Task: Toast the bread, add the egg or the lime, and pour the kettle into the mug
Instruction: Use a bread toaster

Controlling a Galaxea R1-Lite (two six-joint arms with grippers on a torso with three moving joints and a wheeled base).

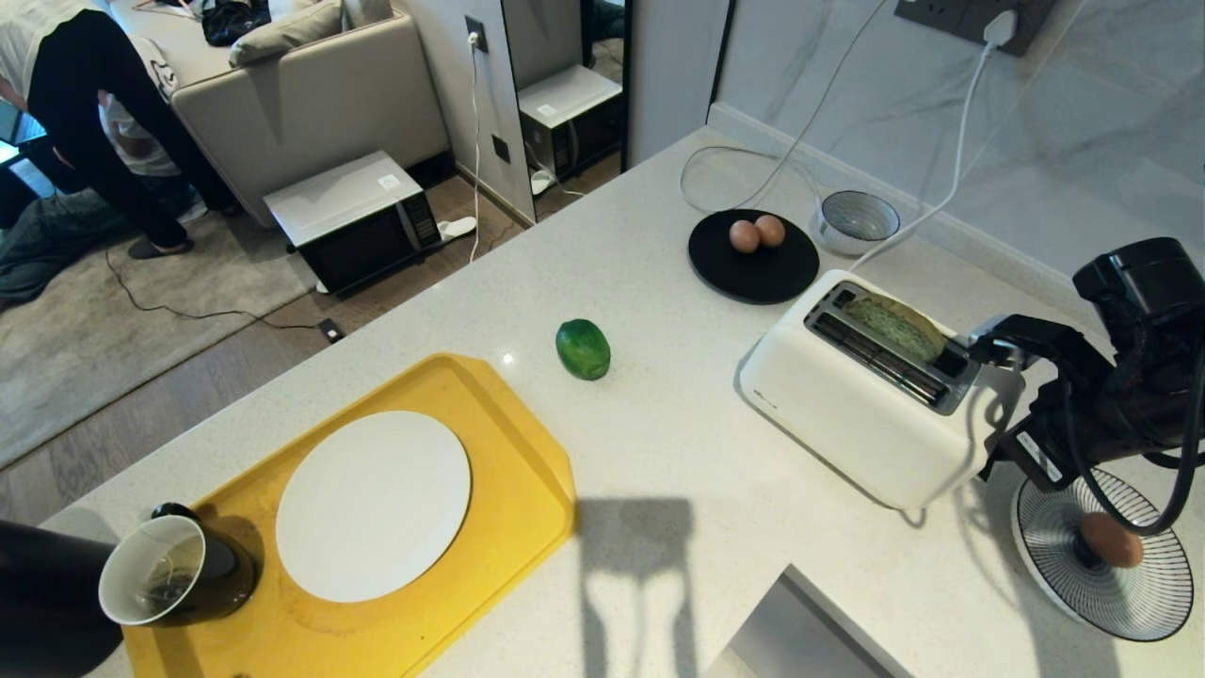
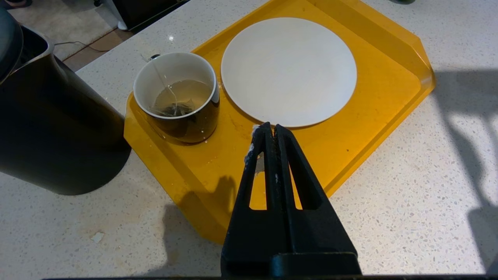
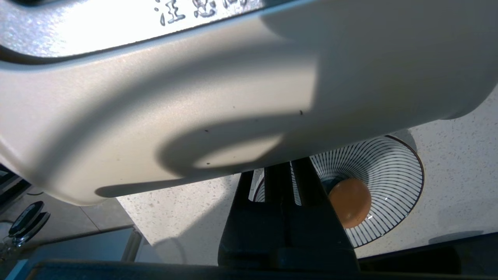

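Observation:
The pale green bread (image 1: 899, 325) stands in one slot of the white toaster (image 1: 847, 405). My right gripper (image 1: 993, 350) is shut against the toaster's right end; in the right wrist view its fingers (image 3: 303, 179) run up behind the toaster's body (image 3: 194, 97), tips hidden. One egg (image 1: 1111, 539) (image 3: 350, 202) lies in a striped bowl (image 1: 1153, 589); two more eggs (image 1: 756, 233) rest on a black plate (image 1: 753, 273). The lime (image 1: 583, 348) sits alone mid-counter. The mug (image 2: 177, 97) (image 1: 169, 570), holding a tea bag and liquid, stands on the yellow tray (image 2: 369, 128) beside the black kettle (image 2: 50, 128). My left gripper (image 2: 271, 128) hangs shut and empty above the tray.
A white plate (image 1: 372, 504) lies on the tray. A small grey bowl (image 1: 857, 218) and white cables sit near the back wall. A person (image 1: 94, 113), a sofa and a microwave (image 1: 353, 217) on the floor are beyond the counter's left edge.

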